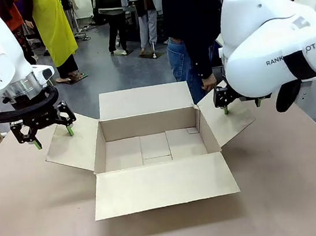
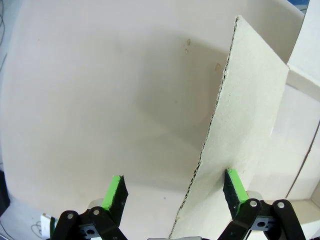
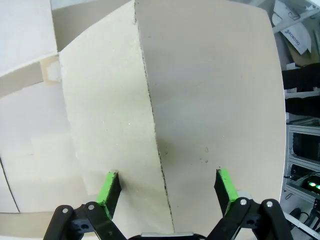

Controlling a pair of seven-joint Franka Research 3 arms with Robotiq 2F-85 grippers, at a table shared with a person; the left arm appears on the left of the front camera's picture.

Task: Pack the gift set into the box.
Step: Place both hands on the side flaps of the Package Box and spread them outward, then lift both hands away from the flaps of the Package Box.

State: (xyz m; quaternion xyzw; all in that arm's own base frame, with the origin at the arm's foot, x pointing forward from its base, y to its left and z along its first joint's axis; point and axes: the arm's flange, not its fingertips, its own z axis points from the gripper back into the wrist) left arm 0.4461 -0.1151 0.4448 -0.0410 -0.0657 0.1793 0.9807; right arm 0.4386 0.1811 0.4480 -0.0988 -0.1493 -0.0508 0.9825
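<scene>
Watch the flaps first. The box [image 1: 147,124] sits open in the middle of the desk [image 1: 44,226] with nothing inside, so it is probably light. If one arm tugs its flap harder than the other, the whole carton may slide or twist. A hard pinch on the thin corrugated edge could also crease it. If a flap slips free it may spring inward and narrow the mouth that the gift set has to pass through. Mind the person's hand [image 1: 208,82] as well: it hangs near the far right corner, close to your right arm.

Your left gripper [image 1: 53,137] hovers over the outer end of the left flap [image 1: 74,143]. Its fingers are spread wide and point downward. In the left wrist view the flap's edge [image 2: 215,125] runs up between the fingers of that gripper [image 2: 174,185], with the right-hand pad [image 2: 234,184] lying against or just beside the board.

Your right gripper [image 1: 241,107] mirrors this at the right flap [image 1: 228,121]. In the right wrist view its fingers [image 3: 165,182] are equally wide and straddle that flap's edge [image 3: 150,110]. Neither gripper grasps anything yet.
</scene>
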